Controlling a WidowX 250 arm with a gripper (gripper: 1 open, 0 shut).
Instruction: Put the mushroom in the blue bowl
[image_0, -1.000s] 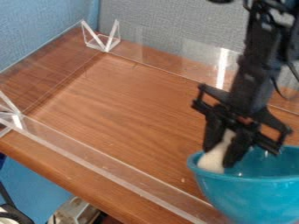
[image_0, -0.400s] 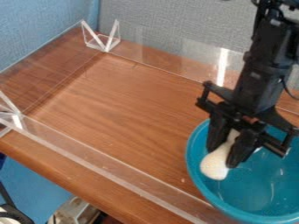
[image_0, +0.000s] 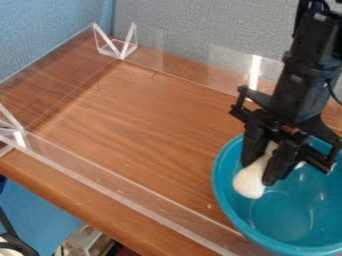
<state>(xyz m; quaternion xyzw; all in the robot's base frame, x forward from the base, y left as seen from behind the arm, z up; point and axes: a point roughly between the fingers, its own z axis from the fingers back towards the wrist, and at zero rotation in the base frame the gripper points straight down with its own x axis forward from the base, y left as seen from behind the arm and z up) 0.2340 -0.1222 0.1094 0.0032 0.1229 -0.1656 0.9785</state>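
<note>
One black gripper (image_0: 274, 168), pinching the cream-stemmed toy mushroom (image_0: 250, 181), now hangs farther inside the glossy teal-blue plastic bowl (image_0: 241, 215) at the wooden table's (image_0: 120, 110) near right corner.

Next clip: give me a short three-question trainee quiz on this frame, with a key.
1. True or false: the mushroom lies on the bare table.
2. The gripper is over which thing? A) the clear wall B) the bowl C) the blue backdrop
3. What colour is the visible part of the mushroom?

Key: 1 false, the gripper holds it over the bowl. 2 B. 3 cream-white.
</note>
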